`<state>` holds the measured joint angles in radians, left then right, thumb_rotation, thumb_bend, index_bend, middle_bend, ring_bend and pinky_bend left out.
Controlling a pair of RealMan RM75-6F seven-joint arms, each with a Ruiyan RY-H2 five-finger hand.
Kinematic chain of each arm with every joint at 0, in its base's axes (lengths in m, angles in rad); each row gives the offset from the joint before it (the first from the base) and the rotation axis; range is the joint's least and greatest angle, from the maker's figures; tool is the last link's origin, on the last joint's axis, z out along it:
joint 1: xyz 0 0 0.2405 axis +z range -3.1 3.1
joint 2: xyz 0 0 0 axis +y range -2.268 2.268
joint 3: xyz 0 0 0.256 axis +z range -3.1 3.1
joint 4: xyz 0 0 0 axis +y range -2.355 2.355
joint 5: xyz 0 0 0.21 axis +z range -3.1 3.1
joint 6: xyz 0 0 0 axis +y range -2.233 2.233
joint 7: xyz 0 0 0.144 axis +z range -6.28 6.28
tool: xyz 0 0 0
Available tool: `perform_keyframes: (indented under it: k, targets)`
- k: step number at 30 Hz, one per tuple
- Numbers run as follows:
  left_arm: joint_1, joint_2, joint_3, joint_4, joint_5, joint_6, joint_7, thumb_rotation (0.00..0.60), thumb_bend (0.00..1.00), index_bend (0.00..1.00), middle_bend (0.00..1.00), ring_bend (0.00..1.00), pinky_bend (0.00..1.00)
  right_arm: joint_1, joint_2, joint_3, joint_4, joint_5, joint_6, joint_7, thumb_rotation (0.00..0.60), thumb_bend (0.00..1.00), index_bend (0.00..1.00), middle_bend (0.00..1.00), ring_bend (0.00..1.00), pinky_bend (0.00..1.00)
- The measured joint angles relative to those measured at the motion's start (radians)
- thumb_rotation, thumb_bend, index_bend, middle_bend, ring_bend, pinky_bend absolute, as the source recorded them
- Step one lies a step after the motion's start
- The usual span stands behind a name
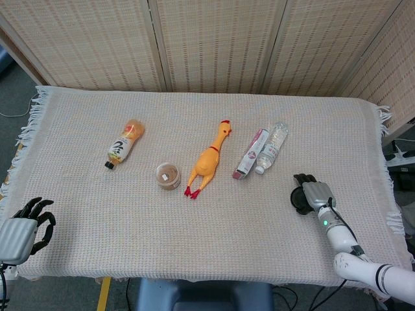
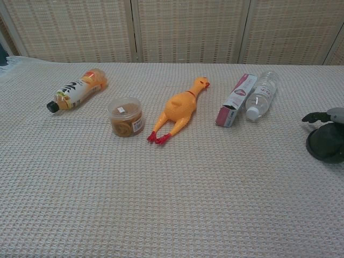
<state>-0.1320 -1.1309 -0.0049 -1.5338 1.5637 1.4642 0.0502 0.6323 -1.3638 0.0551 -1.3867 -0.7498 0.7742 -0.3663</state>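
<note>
Head view: right robot hand (image 1: 314, 193) lower right, fingers draped over dark round object (image 1: 300, 199), grasp uncertain; left robot hand (image 1: 21, 228) lower left, released, above surface's front left corner.

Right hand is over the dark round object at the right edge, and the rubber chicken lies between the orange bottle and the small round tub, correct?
Not quite. The right hand is over the dark round object, but the head view shows the rubber chicken lying between the small round tub and the pink box; the orange bottle is left of the tub.
</note>
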Motion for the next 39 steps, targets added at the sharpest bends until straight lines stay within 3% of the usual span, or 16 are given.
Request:
perform_keyframes:
  k: [6, 10, 14, 21, 27, 33, 39]
  targets:
    - [0.000, 0.000, 0.000, 0.000, 0.000, -0.001, 0.001, 0.600, 0.53, 0.59, 0.23, 0.15, 0.42, -0.009, -0.006, -0.001, 0.002, -0.013, 0.033, 0.003, 0.600, 0.15, 0.20, 0.20, 0.19, 0.45]
    - [0.000, -0.001, 0.000, 0.000, 0.001, -0.001, 0.002, 0.600, 0.53, 0.59, 0.23, 0.15, 0.42, -0.016, -0.014, -0.003, 0.006, -0.017, 0.063, -0.005, 0.600, 0.16, 0.40, 0.34, 0.37, 0.62]
    - [0.000, -0.001, 0.000, 0.000, 0.001, 0.000, 0.003, 0.600, 0.53, 0.59, 0.23, 0.15, 0.42, -0.024, -0.022, -0.006, 0.010, -0.018, 0.091, -0.023, 0.600, 0.27, 0.56, 0.44, 0.50, 0.75]
    - [0.000, -0.002, 0.001, 0.000, 0.001, -0.002, 0.005, 0.600, 0.53, 0.59, 0.23, 0.15, 0.42, -0.038, -0.033, -0.005, 0.021, -0.018, 0.142, -0.054, 0.600, 0.38, 0.68, 0.53, 0.59, 0.83]
    - [-0.002, -0.004, 0.001, 0.000, 0.001, -0.006, 0.007, 0.600, 0.53, 0.59, 0.23, 0.15, 0.42, -0.051, -0.036, 0.009, 0.023, -0.036, 0.170, -0.046, 0.600, 0.40, 0.71, 0.55, 0.61, 0.84]
    - [-0.002, -0.005, 0.003, 0.001, 0.002, -0.008, 0.009, 0.600, 0.53, 0.59, 0.23, 0.15, 0.42, -0.082, -0.054, 0.031, 0.038, -0.195, 0.247, 0.119, 0.600, 0.40, 0.71, 0.55, 0.61, 0.84]
    - [-0.002, -0.004, 0.002, -0.001, 0.002, -0.006, 0.007, 0.600, 0.53, 0.59, 0.23, 0.15, 0.42, -0.126, -0.094, 0.042, 0.108, -0.489, 0.436, 0.447, 0.600, 0.40, 0.71, 0.55, 0.61, 0.84]
